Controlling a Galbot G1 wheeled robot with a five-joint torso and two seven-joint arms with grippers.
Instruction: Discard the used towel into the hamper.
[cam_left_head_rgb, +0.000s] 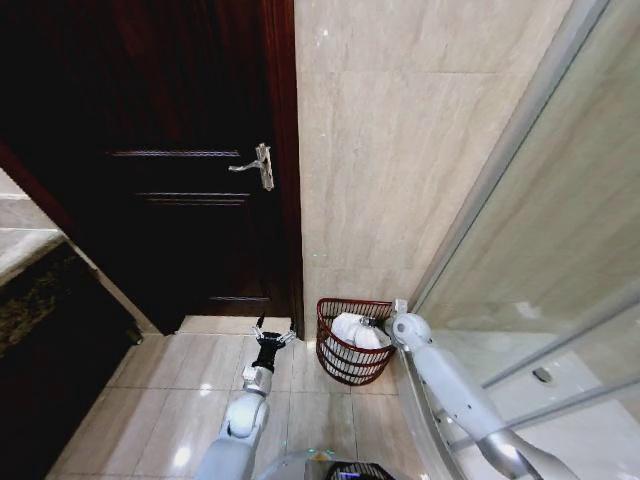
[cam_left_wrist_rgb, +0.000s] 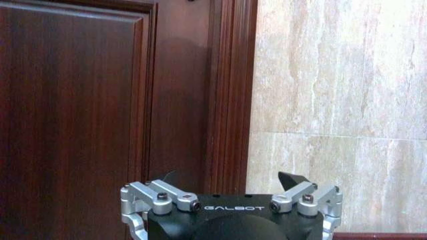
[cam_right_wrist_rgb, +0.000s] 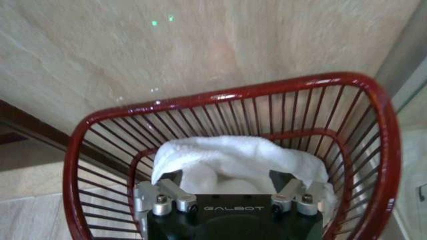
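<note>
The white folded cloth towel (cam_right_wrist_rgb: 230, 157) hid the floor of the dark red ribbed wire hamper (cam_right_wrist_rgb: 120, 116); the picture's edge cut off the hamper's near rim.

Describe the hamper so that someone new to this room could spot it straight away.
Start at the dark wooden door and follow the beige tiled wall to the corner where it meets the glass shower screen. On the floor there stands the hamper, a half-round reddish-brown wire basket with thin vertical ribs. A white towel lies inside it, with the right gripper just above.
</note>
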